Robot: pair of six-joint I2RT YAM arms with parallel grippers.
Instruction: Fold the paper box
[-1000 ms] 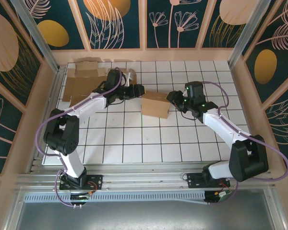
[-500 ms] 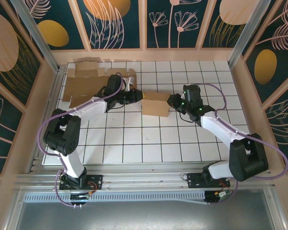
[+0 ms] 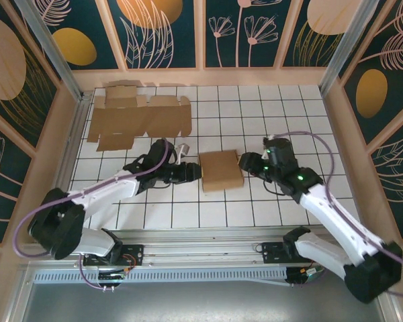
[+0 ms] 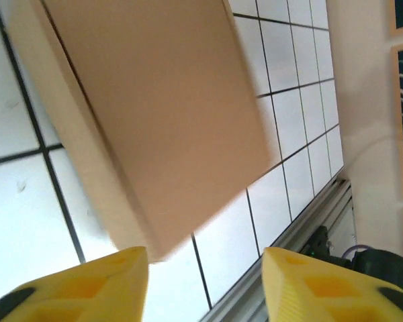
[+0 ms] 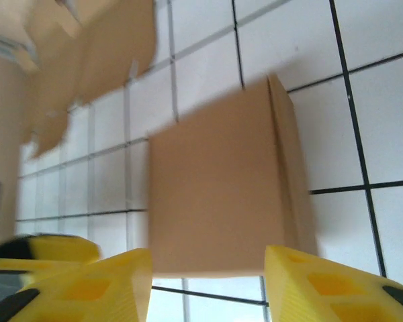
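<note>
Cardboard box (image 3: 221,171) (closed, nearly square) lies flat, slightly skewed to the table grid (image 3: 269,114).

No text, label, brand name, number or sign can be read on any surface that is shown.

Box (image 3: 221,171) btwn L pincer (image 3: 195,172) & R pincer (image 3: 244,162).
</note>
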